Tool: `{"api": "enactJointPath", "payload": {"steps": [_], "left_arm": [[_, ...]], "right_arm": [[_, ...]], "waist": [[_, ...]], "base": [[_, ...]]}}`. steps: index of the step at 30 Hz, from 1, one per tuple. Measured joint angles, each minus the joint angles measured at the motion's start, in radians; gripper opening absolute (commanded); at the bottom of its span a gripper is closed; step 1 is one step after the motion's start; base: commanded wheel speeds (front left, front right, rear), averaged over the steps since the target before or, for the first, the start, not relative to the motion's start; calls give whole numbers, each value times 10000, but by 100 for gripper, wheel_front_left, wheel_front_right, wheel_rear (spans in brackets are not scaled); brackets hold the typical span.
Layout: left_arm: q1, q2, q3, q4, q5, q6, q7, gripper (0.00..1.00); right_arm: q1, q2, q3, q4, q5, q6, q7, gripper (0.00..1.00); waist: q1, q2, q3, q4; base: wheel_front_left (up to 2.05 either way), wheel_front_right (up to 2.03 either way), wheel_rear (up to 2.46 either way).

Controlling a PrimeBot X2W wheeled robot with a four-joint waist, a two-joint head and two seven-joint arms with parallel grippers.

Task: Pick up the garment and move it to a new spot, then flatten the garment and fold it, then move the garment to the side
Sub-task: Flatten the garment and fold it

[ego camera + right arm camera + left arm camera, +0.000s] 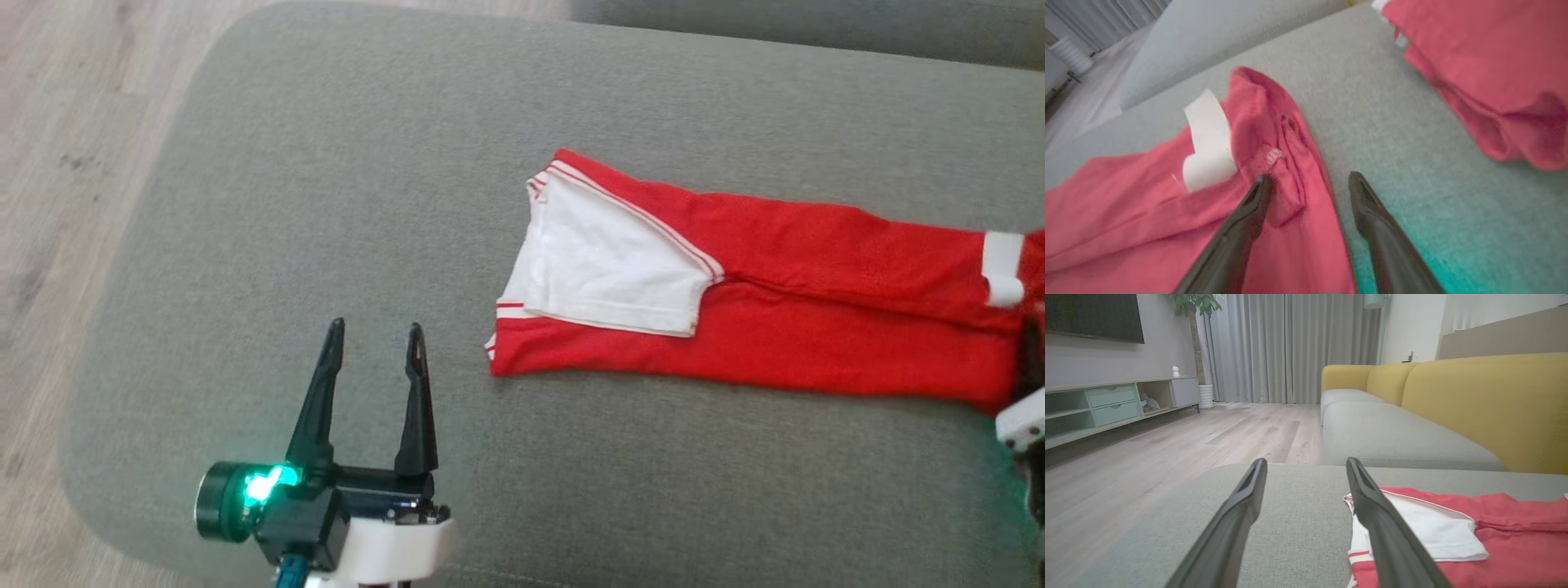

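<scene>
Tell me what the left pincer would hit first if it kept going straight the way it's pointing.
Probably nothing soon: the left pincer points across bare grey cushion, passing left of the red garment. Height is unclear.

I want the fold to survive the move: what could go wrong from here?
The right gripper is open over stacked red layers of the garment; closing there might catch just the top layer and undo the fold. The white sleeve lies on top and could slip off. The left gripper hovers over bare cushion beside the garment, so a one-sided lift may drag that end.
</scene>
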Motion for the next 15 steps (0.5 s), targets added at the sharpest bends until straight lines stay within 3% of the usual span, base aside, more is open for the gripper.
{"api": "enactJointPath", "payload": {"steps": [1, 2, 3, 10, 15], "left_arm": [[56, -75, 92, 10, 79, -138, 0, 100], [112, -169, 232, 10, 144, -247, 0, 100], [168, -232, 372, 13, 209, -353, 0, 100], [476, -604, 966, 188, 573, -941, 0, 100], [710, -759, 1335, 247, 872, -1338, 0, 100]], "right_arm": [[-45, 31, -82, 267, -38, 0, 36, 43], [-82, 56, -119, 393, -56, 0, 35, 15], [-125, 59, -119, 451, -67, 0, 35, 0], [-262, 209, 144, 504, -61, 0, -345, 0], [-299, -744, 17, 255, -169, 0, -138, 0]], "waist": [[0, 0, 22, 67], [0, 0, 36, 122], [-1, 0, 38, 157], [0, 0, -214, -21], [-1, 0, -562, -293]], "base": [[0, 0, 0], [0, 0, 0], [0, 0, 0], [0, 0, 0], [0, 0, 0]]}}
